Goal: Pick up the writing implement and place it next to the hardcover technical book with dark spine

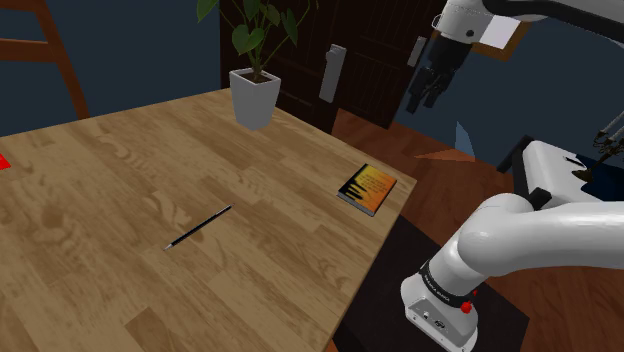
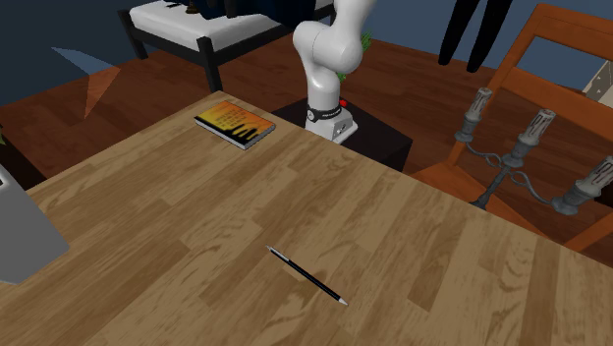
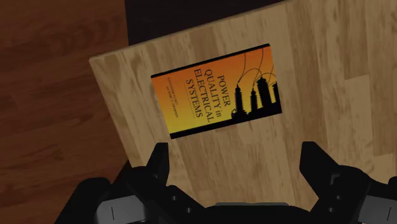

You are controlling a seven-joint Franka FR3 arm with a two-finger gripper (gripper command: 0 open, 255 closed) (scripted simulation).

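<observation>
A thin black pen [image 1: 198,228] lies flat near the middle of the wooden table [image 1: 90,250]; in the second exterior view the pen [image 2: 306,275] lies far from the stand. An orange-and-black book [image 1: 366,188] lies flat near the table corner closest to the stand, also seen as the book [image 2: 235,123]. My gripper [image 1: 424,100] hangs high above that corner, open and holding nothing. In the wrist view the book [image 3: 216,91] lies beyond my gripper [image 3: 236,165], well clear of the spread fingers [image 3: 159,162].
A white pot with a green plant [image 1: 255,97] stands at the table's far edge. A grey candelabra [image 2: 521,147] and a wooden chair [image 2: 550,49] stand beside the table. A red object [image 1: 3,160] shows at the shoulder view's left edge.
</observation>
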